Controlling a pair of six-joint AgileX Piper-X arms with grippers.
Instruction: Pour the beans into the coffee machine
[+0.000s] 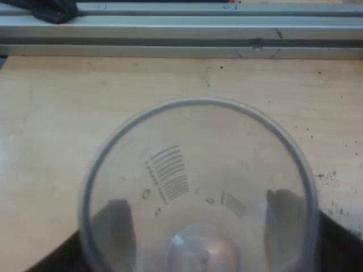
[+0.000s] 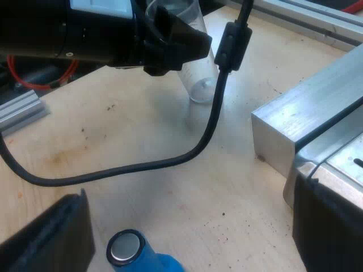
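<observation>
- Looking down the left wrist view: my left pincer (image 1: pixel 198 226) is clamped on the measuring glass (image 1: pixel 198 164), and the camera stares straight into its mouth.
- Dark fingers (image 1: pixel 116 229) show through the clear wall on opposite sides, below the rim. I reckon a side grip like this leaves the mouth free for tipping.
- No beans are visible inside, just a clear bottom and printed scale marks on the wall. The glass reads as empty.
- Under it is the pale wooden bench (image 1: pixel 57 113) with dark specks, likely coffee crumbs. A metal rail (image 1: pixel 181 28) runs across beyond the glass.
- Right wrist view: the left pincer holds the same glass with its base down at the bench. Touching or just above, cannot tell.
- My right pincer (image 2: pixel 190 226) is apart, fingers wide, nothing between them. It hangs low over the bench, probably parked out of the pouring arm's way.
- A blue tamper (image 2: pixel 133 252) sits near it with its metal face toward the camera, ungripped and touching neither finger.
- A brushed metal block (image 2: pixel 300 119) is close to one right finger and well apart from the glass. Cannot tell if it belongs to the machine.
- Judgement: an empty glass means nothing to pour right now. Either the beans are already in or it needs filling, cannot tell which.
</observation>
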